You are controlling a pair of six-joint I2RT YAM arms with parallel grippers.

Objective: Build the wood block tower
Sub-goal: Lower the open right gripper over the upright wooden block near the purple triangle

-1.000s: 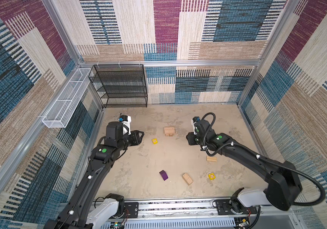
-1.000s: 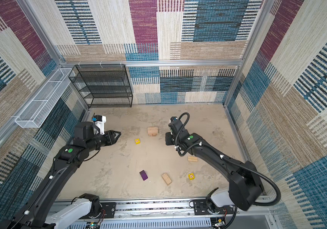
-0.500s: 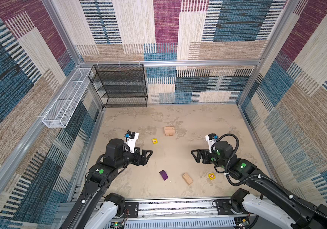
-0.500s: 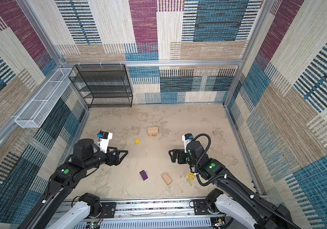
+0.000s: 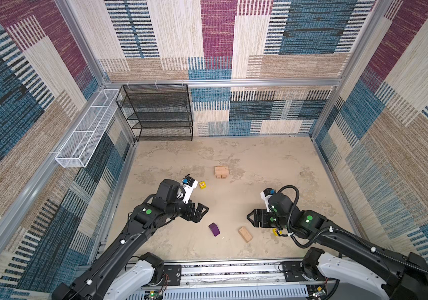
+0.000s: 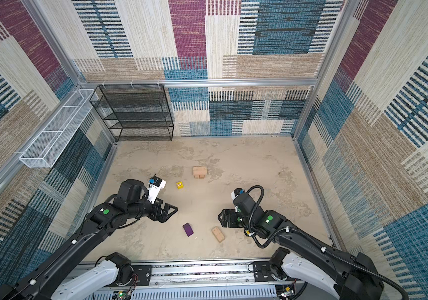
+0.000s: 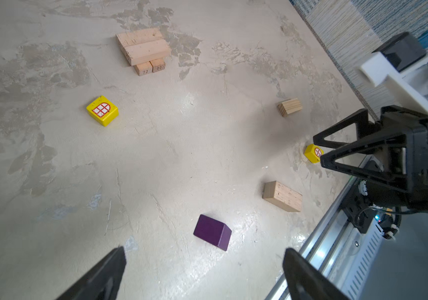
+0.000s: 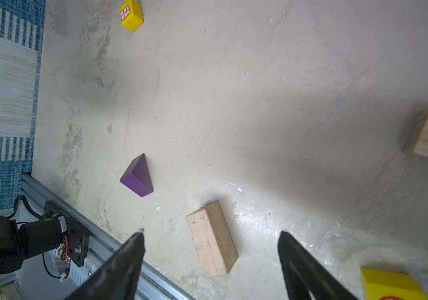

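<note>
Tower: two crossed brick layers, untouched. Left gripper and right gripper sit well off tower's near side, both spread wide, empty. Purple block and loose brick lie there too, between them.

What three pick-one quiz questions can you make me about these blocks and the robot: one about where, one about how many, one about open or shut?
1. Where is the purple block?
A. in a white basket
B. on a black shelf
C. on the floor, apart from the brick stack

2. How many yellow cubes are there?
A. one
B. two
C. four

3. How is the left tool?
A. open and empty
B. shut on a brick
C. shut on a cube

Answers:
1 C: it lies alone on the floor in both top views.
2 B: the left wrist view shows one near the stack and another farther off.
3 A: its jaws stand wide apart with nothing between them.
</note>
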